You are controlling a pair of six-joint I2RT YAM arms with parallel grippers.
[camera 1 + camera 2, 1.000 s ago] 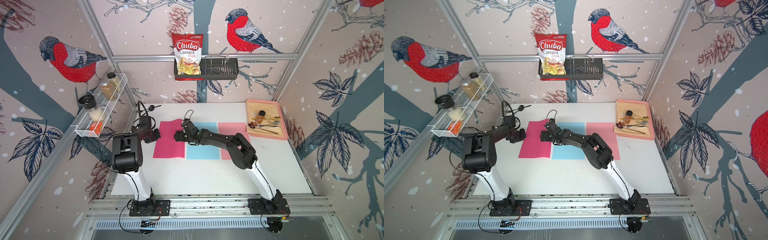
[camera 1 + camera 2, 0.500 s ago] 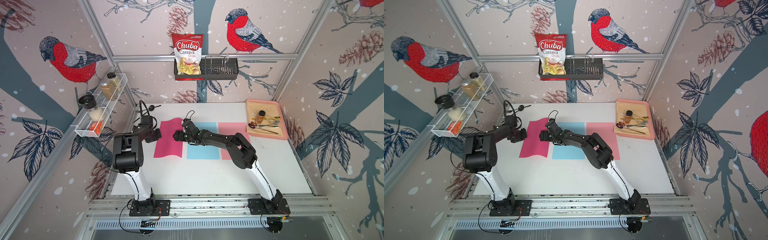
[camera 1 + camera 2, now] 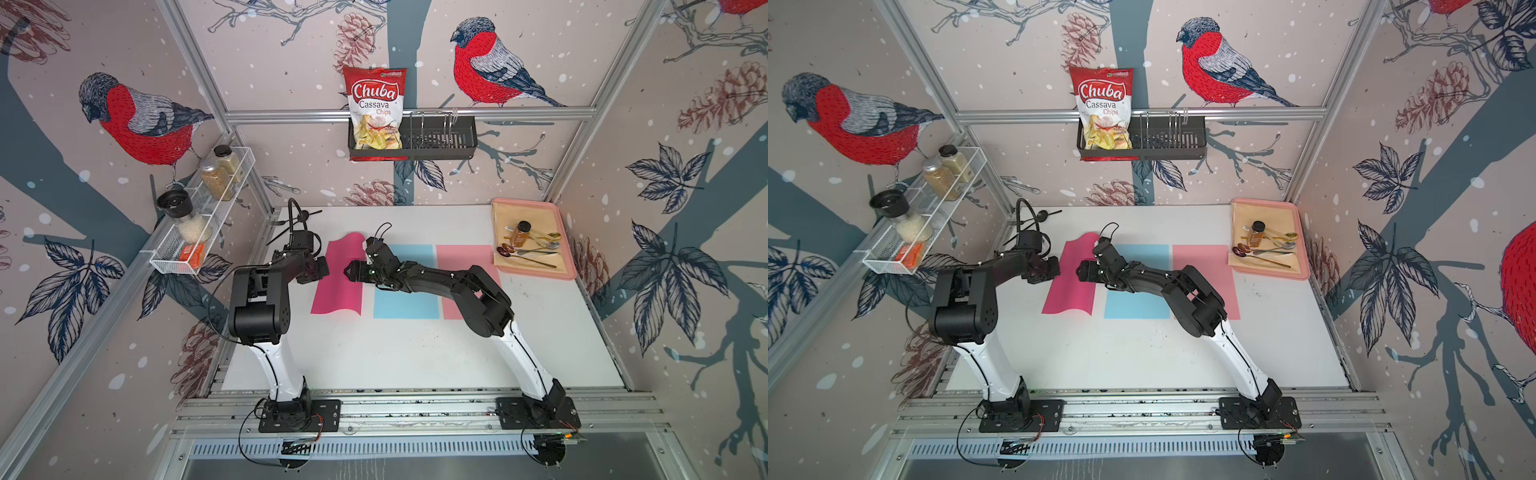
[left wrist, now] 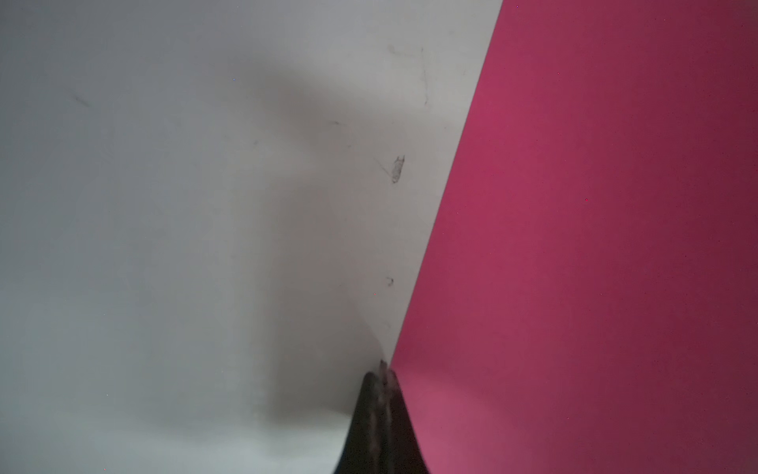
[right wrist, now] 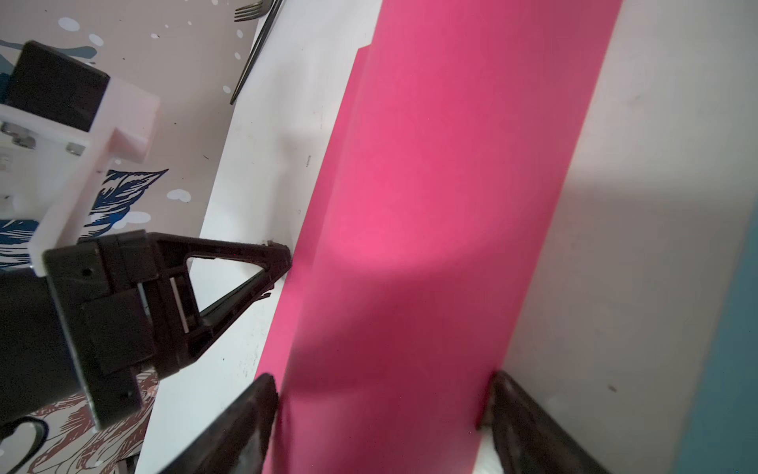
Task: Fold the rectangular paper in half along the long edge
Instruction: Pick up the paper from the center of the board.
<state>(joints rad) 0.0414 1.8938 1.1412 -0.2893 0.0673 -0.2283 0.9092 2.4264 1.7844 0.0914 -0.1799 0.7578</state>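
Observation:
The magenta rectangular paper [image 3: 336,291] [image 3: 1069,291] lies at the left of a row of three sheets, bowed up along its length, its far right corner curled. My left gripper [image 3: 323,266] [image 3: 1057,268] is shut, and its tips [image 4: 383,371] touch the paper's [image 4: 574,246] left long edge; I cannot tell whether they pinch it. In the right wrist view the left gripper [image 5: 283,252] meets that edge. My right gripper [image 3: 349,270] [image 3: 1080,270] [image 5: 381,385] stands open over the paper [image 5: 430,205], one finger on each side of the raised arch.
A blue sheet [image 3: 405,299] and a light pink sheet [image 3: 453,257] lie right of the magenta one, under the right arm. A pink tray [image 3: 536,273] of cutlery and a jar sits back right. Black utensils [image 3: 307,214] lie at the back left corner.
The left gripper has moved right against the paper's left edge. The paper has become narrower and more arched. The right gripper has stayed over it, closing very slightly.

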